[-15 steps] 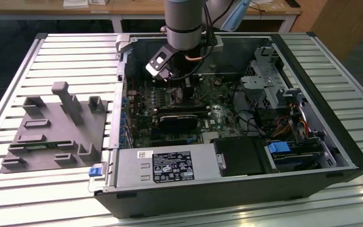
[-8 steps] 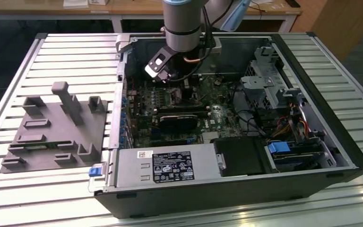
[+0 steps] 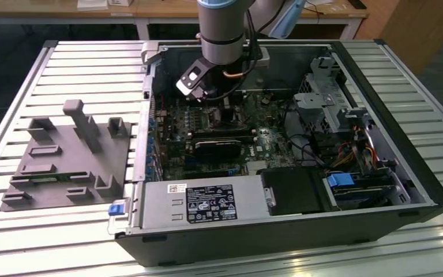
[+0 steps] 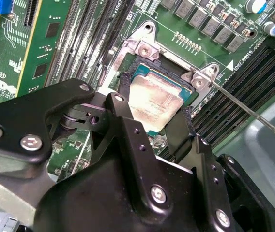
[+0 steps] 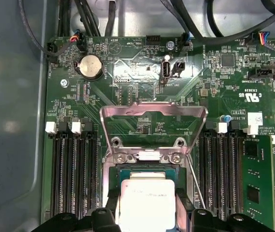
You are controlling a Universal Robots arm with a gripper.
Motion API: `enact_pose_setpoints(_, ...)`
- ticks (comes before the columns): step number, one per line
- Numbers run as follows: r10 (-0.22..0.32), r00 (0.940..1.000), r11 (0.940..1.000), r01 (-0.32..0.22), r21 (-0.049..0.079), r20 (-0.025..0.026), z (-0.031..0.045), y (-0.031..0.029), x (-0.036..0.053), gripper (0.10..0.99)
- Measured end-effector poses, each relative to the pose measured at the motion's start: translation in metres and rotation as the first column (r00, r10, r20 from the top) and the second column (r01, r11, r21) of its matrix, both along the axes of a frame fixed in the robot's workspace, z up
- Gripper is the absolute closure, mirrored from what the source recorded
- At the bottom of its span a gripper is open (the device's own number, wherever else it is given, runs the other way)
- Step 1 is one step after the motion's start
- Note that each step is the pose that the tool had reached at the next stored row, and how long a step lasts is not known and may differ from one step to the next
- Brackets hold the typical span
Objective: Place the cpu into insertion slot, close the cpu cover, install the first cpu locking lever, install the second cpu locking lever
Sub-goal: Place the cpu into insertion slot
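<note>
Gripper (image 4: pixel 151 126): closed on the cpu (image 5: pixel 145 203), its fingers (image 4: pixel 123 121) pressing two opposite edges.
Cpu: flat, directly over the socket (image 4: pixel 126 79); whether it is seated cannot be told.
Cover (image 5: pixel 153 110): swung open, standing up from the socket's hinge side.
Handling: probably light, stiff and fragile, with a smooth metal top. It is best held by the edges, kept flat, with little squeeze.
</note>
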State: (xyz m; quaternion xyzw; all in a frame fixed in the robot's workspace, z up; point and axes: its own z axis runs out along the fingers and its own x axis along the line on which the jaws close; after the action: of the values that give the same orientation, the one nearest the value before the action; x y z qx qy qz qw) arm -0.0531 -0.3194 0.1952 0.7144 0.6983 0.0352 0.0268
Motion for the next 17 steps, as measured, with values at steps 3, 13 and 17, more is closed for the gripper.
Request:
enact_pose_setpoints(3,-0.002,1.0000,1.0000,0.002,0.000,0.0000,-0.0009,0.0005,-0.0006,0.549)
enact_pose_setpoints(13,-0.003,1.0000,1.0000,0.003,0.000,0.0001,-0.0014,0.0007,0.0007,0.549)
enact_pose_setpoints(17,-0.004,1.0000,1.0000,0.004,0.000,0.0000,-0.0013,0.0007,0.0011,0.549)
